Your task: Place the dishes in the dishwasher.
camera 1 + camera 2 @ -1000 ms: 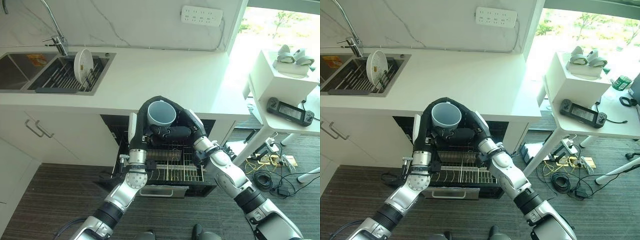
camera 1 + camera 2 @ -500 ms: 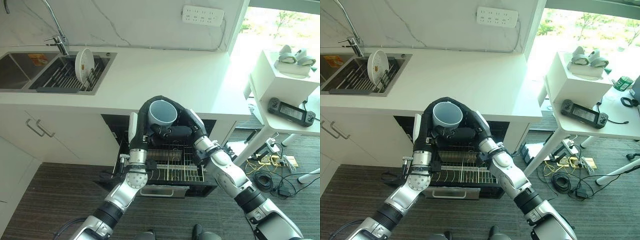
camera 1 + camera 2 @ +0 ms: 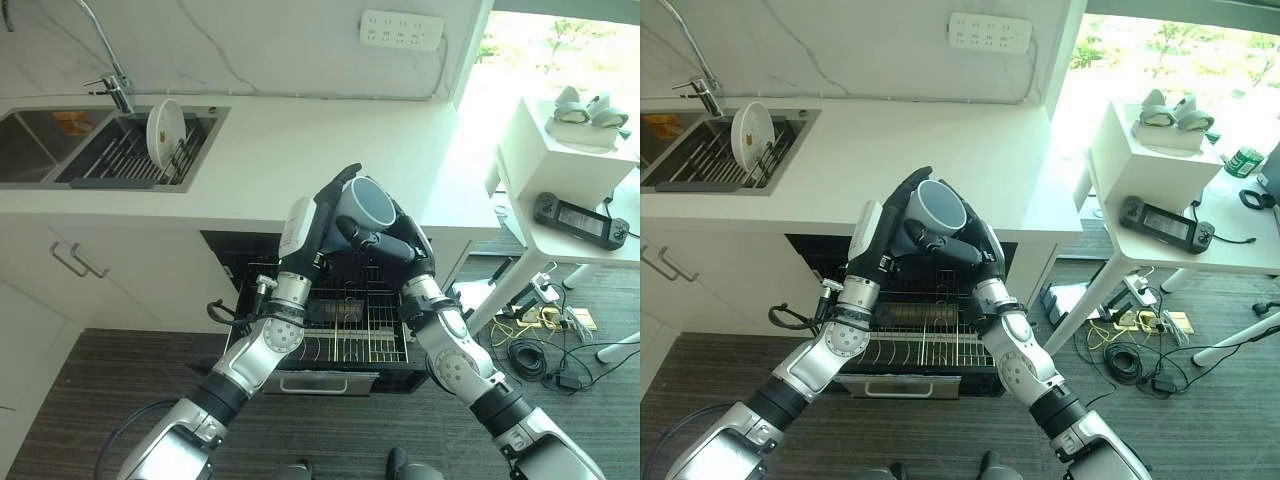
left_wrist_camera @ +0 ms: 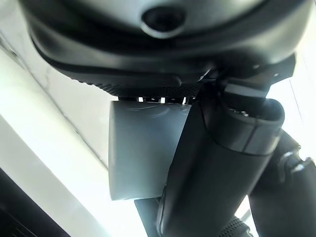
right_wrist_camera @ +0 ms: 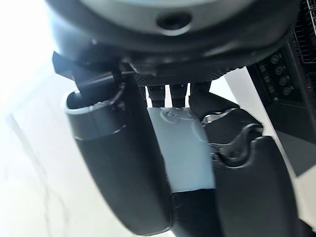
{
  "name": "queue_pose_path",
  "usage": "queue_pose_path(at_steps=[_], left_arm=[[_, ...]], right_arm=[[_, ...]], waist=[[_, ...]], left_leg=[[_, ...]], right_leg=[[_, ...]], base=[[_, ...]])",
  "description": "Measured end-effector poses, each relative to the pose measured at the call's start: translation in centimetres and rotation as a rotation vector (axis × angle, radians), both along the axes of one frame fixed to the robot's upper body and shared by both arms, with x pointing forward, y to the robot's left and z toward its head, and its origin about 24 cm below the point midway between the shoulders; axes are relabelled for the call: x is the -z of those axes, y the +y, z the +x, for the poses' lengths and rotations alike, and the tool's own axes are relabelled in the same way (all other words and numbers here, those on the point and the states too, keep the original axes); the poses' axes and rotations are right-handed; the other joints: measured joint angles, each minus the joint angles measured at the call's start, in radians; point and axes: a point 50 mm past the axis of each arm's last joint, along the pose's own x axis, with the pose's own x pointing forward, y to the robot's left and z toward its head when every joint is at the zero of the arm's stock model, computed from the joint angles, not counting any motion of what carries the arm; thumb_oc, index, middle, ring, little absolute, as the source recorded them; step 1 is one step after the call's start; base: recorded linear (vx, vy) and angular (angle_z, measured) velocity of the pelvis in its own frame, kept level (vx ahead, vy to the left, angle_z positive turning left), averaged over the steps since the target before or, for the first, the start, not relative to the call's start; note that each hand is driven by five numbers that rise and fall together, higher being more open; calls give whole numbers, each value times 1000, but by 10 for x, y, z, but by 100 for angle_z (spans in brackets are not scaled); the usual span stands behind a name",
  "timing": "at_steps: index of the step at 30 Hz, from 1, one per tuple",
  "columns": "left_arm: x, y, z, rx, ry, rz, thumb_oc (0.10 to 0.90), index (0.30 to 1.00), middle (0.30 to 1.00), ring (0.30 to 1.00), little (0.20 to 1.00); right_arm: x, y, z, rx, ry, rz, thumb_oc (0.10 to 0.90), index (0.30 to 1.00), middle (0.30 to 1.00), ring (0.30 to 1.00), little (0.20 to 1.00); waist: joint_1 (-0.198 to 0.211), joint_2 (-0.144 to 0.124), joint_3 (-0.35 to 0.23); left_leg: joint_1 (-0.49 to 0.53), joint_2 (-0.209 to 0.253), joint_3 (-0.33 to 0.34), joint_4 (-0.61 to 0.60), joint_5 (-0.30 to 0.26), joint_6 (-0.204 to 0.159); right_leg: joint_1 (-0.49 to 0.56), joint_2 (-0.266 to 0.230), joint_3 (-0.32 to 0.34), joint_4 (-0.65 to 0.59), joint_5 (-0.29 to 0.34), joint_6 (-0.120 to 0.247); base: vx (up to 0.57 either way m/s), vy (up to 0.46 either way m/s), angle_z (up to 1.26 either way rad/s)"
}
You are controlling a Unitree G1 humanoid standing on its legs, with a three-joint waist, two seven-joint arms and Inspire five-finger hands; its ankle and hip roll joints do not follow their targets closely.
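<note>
Both the left hand (image 3: pixel 322 212) and the right hand (image 3: pixel 385 243) are clamped around a grey cup (image 3: pixel 365 203), held tilted above the open dishwasher rack (image 3: pixel 345 325). The rack looks empty; a white plate (image 3: pixel 165 123) waits in the sink (image 3: pixel 100 165).

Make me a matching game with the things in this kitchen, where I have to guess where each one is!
Things:
1. grey cup
2. white plate
3. power strip
4. dishwasher rack

Places:
A. on the wall
B. pulled out below the counter
C. standing in the sink rack
D. held between the left hand and the right hand

Pairs: 1-D, 2-C, 3-A, 4-B
</note>
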Motion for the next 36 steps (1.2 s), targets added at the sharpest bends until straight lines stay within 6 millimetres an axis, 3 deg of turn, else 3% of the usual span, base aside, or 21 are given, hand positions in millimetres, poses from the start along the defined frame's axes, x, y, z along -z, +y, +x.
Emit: queue_pose_path(at_steps=[10, 16, 22, 33, 36], left_arm=[[-12, -21, -7, 69, -53, 24, 800, 900, 900, 900, 900], [-16, -23, -12, 108, -60, 50, 800, 900, 900, 900, 900], [29, -14, -29, 133, 112, 187, 800, 900, 900, 900, 900], [37, -6, -32, 107, 150, 188, 800, 900, 900, 900, 900], [39, 9, -35, 105, 203, 144, 800, 900, 900, 900, 900]], right_arm=[[-18, -29, -9, 176, -54, 334, 400, 300, 300, 300, 300], [-32, -55, -13, 301, -145, 456, 400, 300, 300, 300, 300], [-53, -91, -20, 460, -289, 642, 400, 300, 300, 300, 300], [-47, -80, -17, 346, -248, 646, 400, 300, 300, 300, 300], [-31, -81, -28, 293, -217, 600, 400, 300, 300, 300, 300]], waist=[[-52, 40, 1], [-55, 43, 1], [-56, 46, 1], [-55, 45, 1], [-55, 44, 2]], left_leg=[[12, 4, 17, -9, -2, 3], [19, 7, 34, -16, -3, 3], [19, 8, 46, -21, -3, 3], [18, 7, 48, -23, -2, 3], [18, 8, 49, -26, -2, 3]], right_leg=[[-2, 4, 21, -2, 2, 3], [-4, 8, 31, -3, 2, 3], [-17, 10, 45, 0, 2, 3], [-22, 10, 48, 3, 2, 3], [-22, 11, 47, -1, 2, 4]], base=[[12, 0, -6], [7, 11, -6], [4, 7, -6], [1, 1, -1], [0, 0, 0]])
